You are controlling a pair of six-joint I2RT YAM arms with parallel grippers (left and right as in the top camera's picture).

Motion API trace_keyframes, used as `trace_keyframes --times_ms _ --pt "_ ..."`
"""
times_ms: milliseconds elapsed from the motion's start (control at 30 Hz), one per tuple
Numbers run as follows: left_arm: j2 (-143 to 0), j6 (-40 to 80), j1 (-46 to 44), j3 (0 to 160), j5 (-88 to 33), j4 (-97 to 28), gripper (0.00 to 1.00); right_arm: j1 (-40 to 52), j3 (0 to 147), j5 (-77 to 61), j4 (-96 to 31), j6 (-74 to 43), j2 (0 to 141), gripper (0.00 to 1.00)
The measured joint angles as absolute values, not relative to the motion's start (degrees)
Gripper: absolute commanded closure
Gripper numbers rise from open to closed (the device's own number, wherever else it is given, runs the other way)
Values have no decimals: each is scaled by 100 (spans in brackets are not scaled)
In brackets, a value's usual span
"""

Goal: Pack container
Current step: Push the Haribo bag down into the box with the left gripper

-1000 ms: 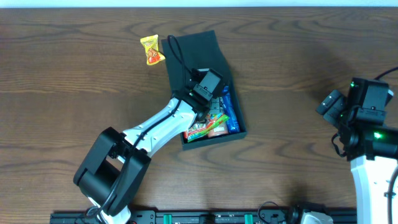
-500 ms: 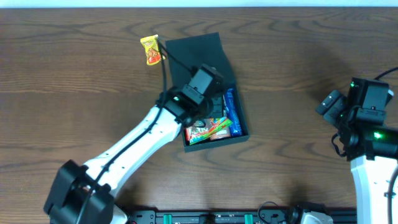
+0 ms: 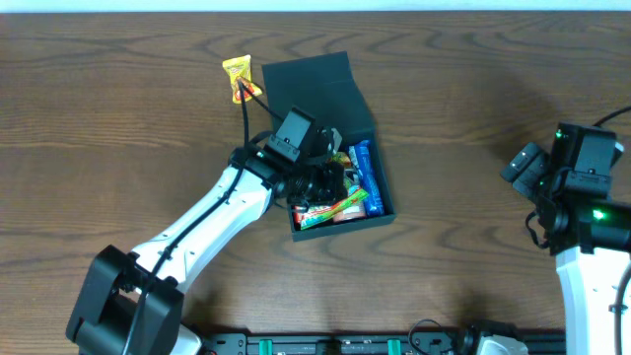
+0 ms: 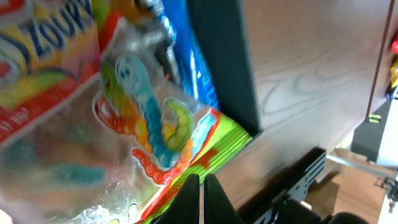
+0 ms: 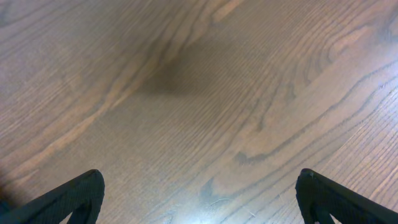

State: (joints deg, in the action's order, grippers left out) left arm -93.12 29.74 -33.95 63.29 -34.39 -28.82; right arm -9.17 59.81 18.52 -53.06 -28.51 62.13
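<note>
L gripper (image 3: 323,181) had its fingers pressed together, tips just above a clear gummy-worm bag w/ green edge (image 4: 149,137); that bag lay inside the dark green matte square rigid container (image 3: 345,224), directly under the L gripper; its lid flap (image 3: 314,84) stood open beyond the wrist; blue foil wrapper (image 3: 367,177) just beside the tips; yellow candy packet (image 3: 239,79) on brown wooden table (image 3: 118,118), outside the box; R gripper (image 5: 199,183) had fingers wide apart over bare wood, well apart from container.

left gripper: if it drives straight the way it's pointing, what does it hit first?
Most likely the gummy worm bag lying in the container. The shut left gripper aims at its lower edge, though depth is unclear.
</note>
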Motion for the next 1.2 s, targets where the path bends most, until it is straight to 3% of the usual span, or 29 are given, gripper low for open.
trace_keyframes --times_ms 367,933,1200 --pt "-9360 2965 -3395 5559 -3162 -2873 94 -917 5981 1850 -5306 -2851 6213 1" --pt "-9056 2862 -3393 5660 -2926 -3343 94 -917 5981 1850 -5308 -2851 6213 1" --pt "-8230 3500 -3393 5983 -814 -3391 94 -917 5981 1850 -5306 -2851 6213 1"
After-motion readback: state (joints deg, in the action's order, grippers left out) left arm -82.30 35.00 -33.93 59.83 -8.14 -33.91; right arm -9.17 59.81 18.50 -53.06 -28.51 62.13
